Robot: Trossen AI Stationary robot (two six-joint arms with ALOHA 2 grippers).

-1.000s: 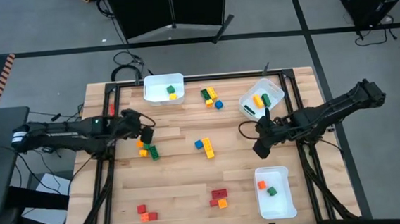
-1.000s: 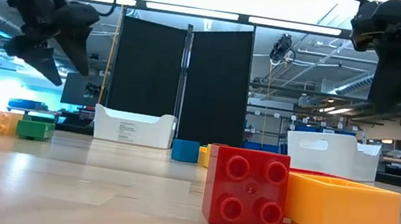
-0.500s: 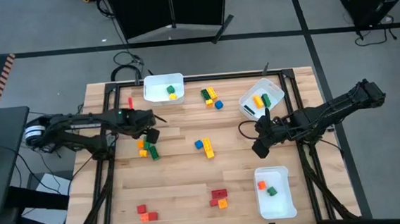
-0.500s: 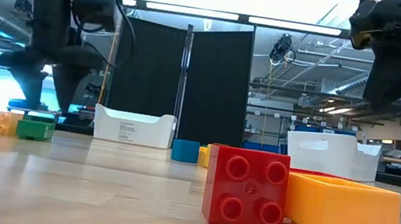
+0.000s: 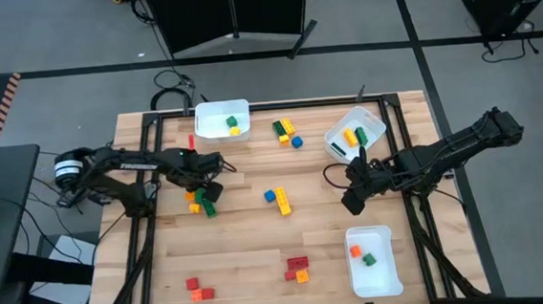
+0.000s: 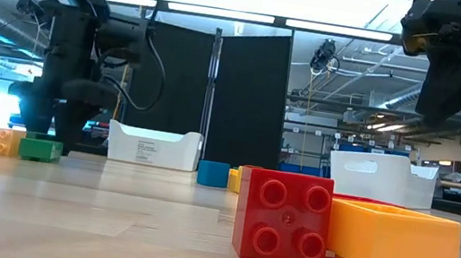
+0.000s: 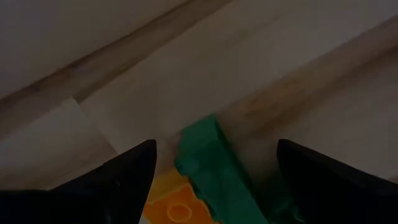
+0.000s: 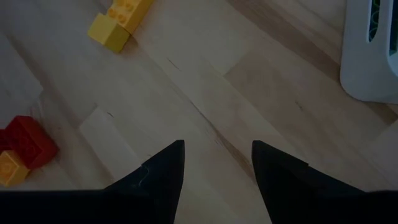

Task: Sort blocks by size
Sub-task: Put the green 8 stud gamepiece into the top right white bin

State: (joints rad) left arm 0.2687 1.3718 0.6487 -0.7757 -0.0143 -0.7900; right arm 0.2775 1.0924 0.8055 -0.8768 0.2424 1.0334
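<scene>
The left hand (image 5: pixel 207 189) hangs wide open and empty over a green brick (image 7: pixel 211 168) beside orange ones on the desk (image 5: pixel 250 259) — light, rigid, probably slick plastic — best pinched across its flat long sides.

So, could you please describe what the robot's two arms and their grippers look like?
Both arms are black and slender, built of jointed segments with dark cables looping alongside. The left arm has a white ring near its base; the right arm is all dark. The left gripper and right gripper each end in two flat, tapered black fingers.
</scene>
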